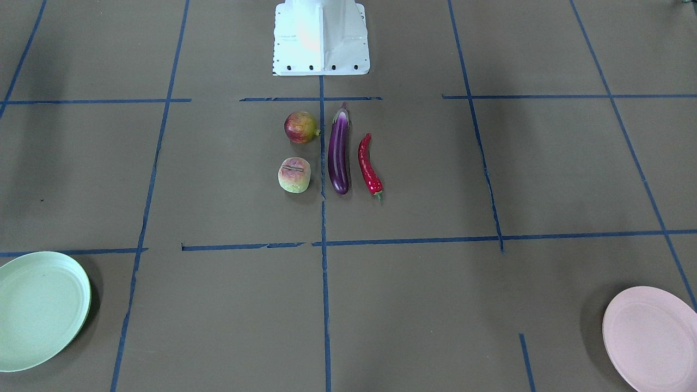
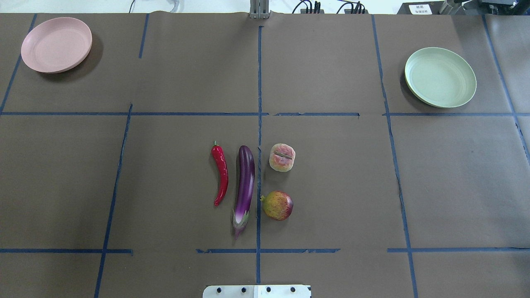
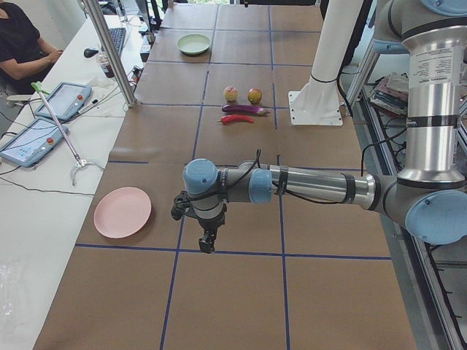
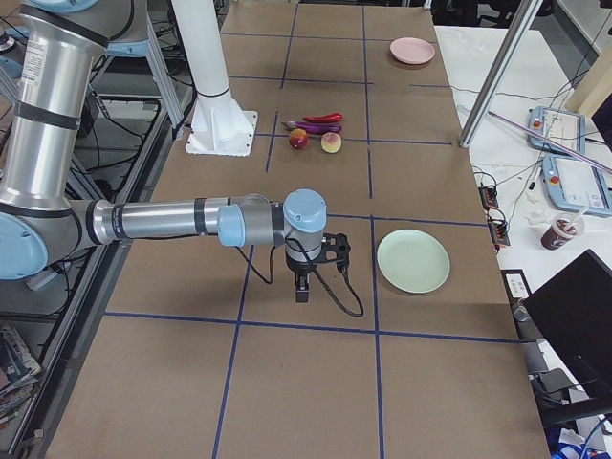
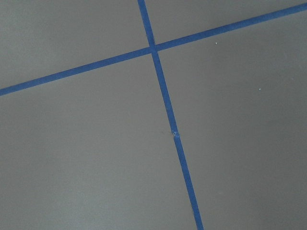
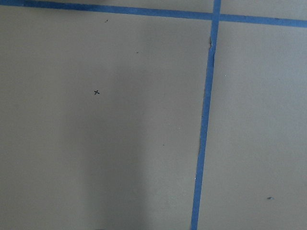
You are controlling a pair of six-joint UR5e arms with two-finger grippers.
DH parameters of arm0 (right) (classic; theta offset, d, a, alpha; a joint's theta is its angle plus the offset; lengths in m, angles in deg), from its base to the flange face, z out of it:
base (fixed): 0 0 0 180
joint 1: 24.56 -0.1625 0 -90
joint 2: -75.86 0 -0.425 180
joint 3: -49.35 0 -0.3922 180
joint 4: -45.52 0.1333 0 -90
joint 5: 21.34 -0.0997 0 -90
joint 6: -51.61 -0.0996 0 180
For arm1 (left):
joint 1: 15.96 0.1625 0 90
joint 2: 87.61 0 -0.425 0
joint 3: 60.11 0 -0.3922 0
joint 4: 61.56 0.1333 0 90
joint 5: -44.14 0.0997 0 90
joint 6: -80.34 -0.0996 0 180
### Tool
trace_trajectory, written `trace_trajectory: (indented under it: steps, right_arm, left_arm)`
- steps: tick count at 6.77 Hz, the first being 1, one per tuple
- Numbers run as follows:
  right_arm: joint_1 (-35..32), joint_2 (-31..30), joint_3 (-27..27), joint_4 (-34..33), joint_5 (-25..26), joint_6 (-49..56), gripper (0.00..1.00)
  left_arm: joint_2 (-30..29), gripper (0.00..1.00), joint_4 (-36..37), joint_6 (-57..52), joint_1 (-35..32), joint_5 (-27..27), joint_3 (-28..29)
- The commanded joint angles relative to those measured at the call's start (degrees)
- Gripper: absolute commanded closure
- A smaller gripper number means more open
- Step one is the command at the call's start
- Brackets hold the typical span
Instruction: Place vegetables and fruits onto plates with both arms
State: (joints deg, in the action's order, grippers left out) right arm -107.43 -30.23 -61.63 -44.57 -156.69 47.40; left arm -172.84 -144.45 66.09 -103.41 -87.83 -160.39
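The purple eggplant (image 2: 244,186) lies mid-table with the red chili pepper (image 2: 221,174) beside it. On its other side sit the peach (image 2: 282,157) and the red-yellow fruit (image 2: 278,205). The pink plate (image 2: 56,44) and the mint green plate (image 2: 440,77) are empty at the far corners. My left gripper (image 3: 208,244) hangs over bare table near the pink plate (image 3: 122,212). My right gripper (image 4: 301,292) hangs near the green plate (image 4: 413,261). Both show only in the side views, so I cannot tell whether they are open or shut. The wrist views show only paper and blue tape.
The white robot base (image 1: 321,38) stands just behind the produce. Brown paper with blue tape lines (image 2: 259,124) covers the table. A side bench holds tablets (image 3: 33,138), and a seated person (image 3: 22,44) is at it. A metal pole (image 3: 109,51) stands at the table's edge.
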Motion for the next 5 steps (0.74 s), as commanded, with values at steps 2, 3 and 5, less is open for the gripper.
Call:
trace_trajectory:
  steps: [2, 3, 5]
  right_arm:
    - [0.0, 0.1, -0.3, 0.0, 0.3, -0.1, 0.0]
    - [0.0, 0.2, -0.5, 0.1, 0.4, -0.1, 0.0]
    - [0.0, 0.2, -0.3, 0.0, 0.4, -0.5, 0.0]
  left_arm:
    - [0.4, 0.0, 1.5, 0.5, 0.1, 0.2, -1.3]
    - [0.6, 0.0, 1.3, 0.5, 0.0, 0.2, -1.2]
    - [0.8, 0.0, 1.3, 0.5, 0.1, -0.2, -1.2]
